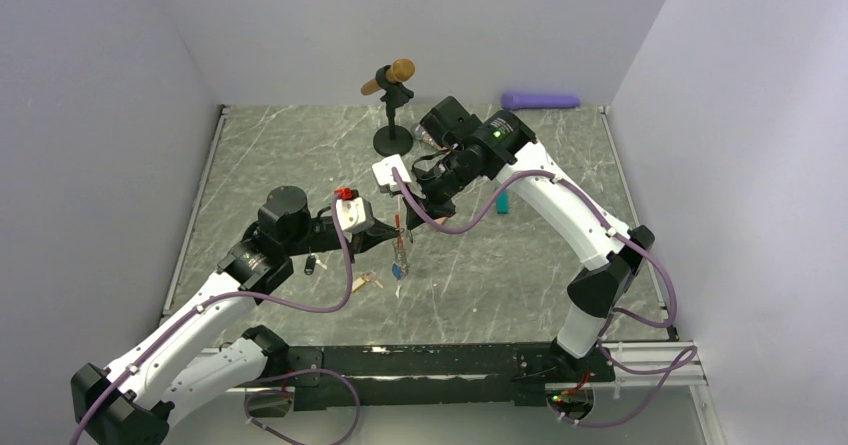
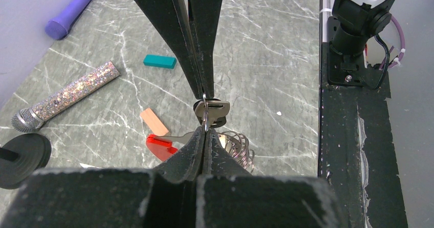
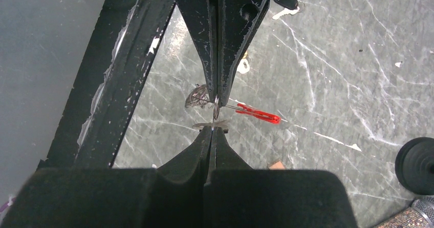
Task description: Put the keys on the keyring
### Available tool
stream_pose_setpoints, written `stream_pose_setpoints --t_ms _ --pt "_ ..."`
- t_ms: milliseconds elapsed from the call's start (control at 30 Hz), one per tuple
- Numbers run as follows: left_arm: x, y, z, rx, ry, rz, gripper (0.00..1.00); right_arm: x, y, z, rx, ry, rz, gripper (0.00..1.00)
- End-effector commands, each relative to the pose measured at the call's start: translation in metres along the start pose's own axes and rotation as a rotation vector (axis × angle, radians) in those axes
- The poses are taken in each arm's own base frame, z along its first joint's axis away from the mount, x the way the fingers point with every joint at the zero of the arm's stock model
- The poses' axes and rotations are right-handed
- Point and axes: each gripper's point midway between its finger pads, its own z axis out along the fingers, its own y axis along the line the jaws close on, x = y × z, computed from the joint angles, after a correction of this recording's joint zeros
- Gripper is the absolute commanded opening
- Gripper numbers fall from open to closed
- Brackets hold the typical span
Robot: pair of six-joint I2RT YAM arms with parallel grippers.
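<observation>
Silvery coil and red clip of the keyring hang above the table, between two opposed arms. Both the left gripper and the right gripper have their jaws pressed together on its thin wire loop, with a black-headed key at the pinch; whether the right tips also trap that key cannot be told. Other keys lie loose below. Risk: such narrow tip grips may slip under any pull or twist, dropping the keyring.

Table is being viewed from high above its near edge; both wrist views are being aimed down at close range, keyring being shared by all.
</observation>
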Motion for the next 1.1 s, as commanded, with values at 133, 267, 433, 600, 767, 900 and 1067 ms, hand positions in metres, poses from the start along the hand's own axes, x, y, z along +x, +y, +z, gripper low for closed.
stream_pose_setpoints --t_ms 133,267,433,600,767,900,1067 --pt "-0.0273 0.0047 -0.0007 -0.002 -0.064 0.048 0.00 -0.0141 0.0012 -0.0158 0.042 -0.024 -0.036 0.00" --pt "-0.0283 0.0043 -0.0009 0.000 -0.067 0.050 0.00 -0.0137 0.0008 -0.0159 0.044 -0.024 -0.034 0.00" --pt "-0.0284 0.0035 -0.0005 0.006 -0.069 0.046 0.00 -0.0142 0.0009 -0.0154 0.043 -0.025 -0.035 0.00" --pt "-0.0288 0.0028 0.0005 0.011 -0.074 0.041 0.00 -0.0140 0.0007 -0.0143 0.037 -0.029 -0.032 0.00" --pt "-0.0291 0.0025 0.0014 0.016 -0.077 0.037 0.00 -0.0151 0.0009 -0.0144 0.037 -0.032 -0.036 0.00" --pt "-0.0286 0.0024 0.0015 0.017 -0.077 0.035 0.00 -0.0138 0.0007 -0.0143 0.039 -0.028 -0.033 0.00" --pt "-0.0305 0.0024 0.0010 0.018 -0.084 0.035 0.00 -0.0137 0.0005 -0.0125 0.031 -0.032 -0.031 0.00"
